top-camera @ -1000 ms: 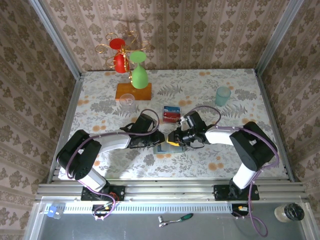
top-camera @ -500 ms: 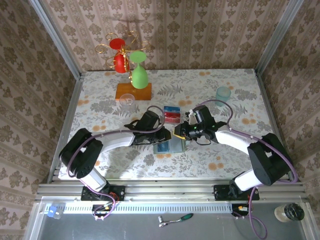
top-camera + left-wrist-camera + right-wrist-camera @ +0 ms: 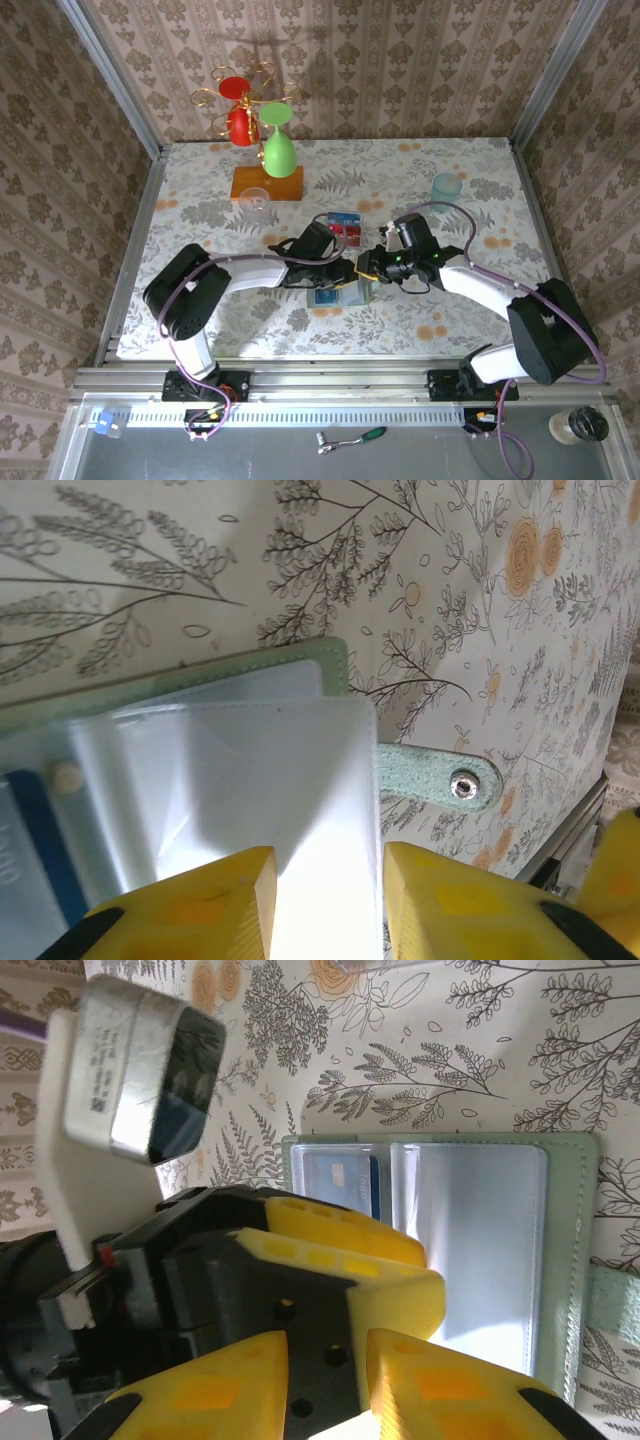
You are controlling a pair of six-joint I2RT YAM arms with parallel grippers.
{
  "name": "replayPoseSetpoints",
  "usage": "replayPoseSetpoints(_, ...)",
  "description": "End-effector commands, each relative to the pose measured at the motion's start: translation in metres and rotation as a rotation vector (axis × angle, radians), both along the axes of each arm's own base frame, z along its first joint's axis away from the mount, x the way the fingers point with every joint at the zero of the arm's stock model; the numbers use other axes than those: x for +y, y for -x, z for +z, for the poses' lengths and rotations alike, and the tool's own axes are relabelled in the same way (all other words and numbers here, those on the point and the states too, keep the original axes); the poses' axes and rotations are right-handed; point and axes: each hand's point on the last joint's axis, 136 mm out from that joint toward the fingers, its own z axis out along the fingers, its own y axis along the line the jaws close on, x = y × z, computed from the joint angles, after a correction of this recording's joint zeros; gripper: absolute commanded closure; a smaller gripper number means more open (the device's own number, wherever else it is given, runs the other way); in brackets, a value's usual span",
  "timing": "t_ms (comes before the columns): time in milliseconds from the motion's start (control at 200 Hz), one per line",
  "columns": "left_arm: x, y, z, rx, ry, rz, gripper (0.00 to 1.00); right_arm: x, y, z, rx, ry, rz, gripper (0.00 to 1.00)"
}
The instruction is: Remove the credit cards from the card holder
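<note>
The pale green card holder (image 3: 328, 296) (image 3: 575, 1210) lies open on the table, its snap strap (image 3: 440, 776) pointing right. A blue credit card (image 3: 340, 1175) (image 3: 28, 815) sits in a clear inner pocket. More credit cards, red and blue, lie in a small clear tray (image 3: 344, 228) behind it. My left gripper (image 3: 346, 272) (image 3: 330, 858) hangs over the holder, open, with a clear pocket page (image 3: 300, 780) showing between its fingers. My right gripper (image 3: 368, 270) (image 3: 328, 1345) is just to the right, its jaws a little apart, with the left gripper's body seen through the gap.
A wooden stand with red and green glasses (image 3: 263, 145) is at the back left, with a small clear cup (image 3: 257, 197) beside it. A teal cup (image 3: 446, 190) stands at the back right. The two grippers are almost touching.
The left gripper has slid right over the holder and its jaws have widened. The right gripper has drawn back to the right, off the holder's middle.
</note>
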Motion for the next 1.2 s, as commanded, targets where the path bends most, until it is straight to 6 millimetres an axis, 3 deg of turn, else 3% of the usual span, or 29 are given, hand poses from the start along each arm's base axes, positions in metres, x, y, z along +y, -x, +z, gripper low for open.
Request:
replayPoseSetpoints(0,-0.014,-0.002,0.006,-0.003,0.037,-0.024,0.65,-0.008,0.003,0.003,-0.018,0.023,-0.008,0.72)
replayPoseSetpoints(350,-0.022,-0.004,0.0,0.01,0.054,-0.04,0.65,-0.012,0.007,0.003,-0.014,0.032,-0.017,0.71)
replayPoseSetpoints(490,-0.017,-0.006,0.004,-0.001,0.058,-0.03,0.66,-0.011,0.006,0.002,-0.011,0.028,-0.021,0.71)
replayPoseSetpoints(870,0.028,-0.012,0.017,-0.047,0.054,0.055,0.7,0.002,0.001,0.0,0.004,-0.013,-0.008,0.71)
replayPoseSetpoints(890,0.031,-0.011,0.017,-0.047,0.05,0.059,0.7,0.003,0.001,-0.007,0.026,-0.003,-0.005,0.71)
replayPoseSetpoints(1195,0.072,-0.006,0.014,-0.061,0.015,0.133,0.72,0.028,0.001,-0.024,0.069,0.009,0.051,0.71)
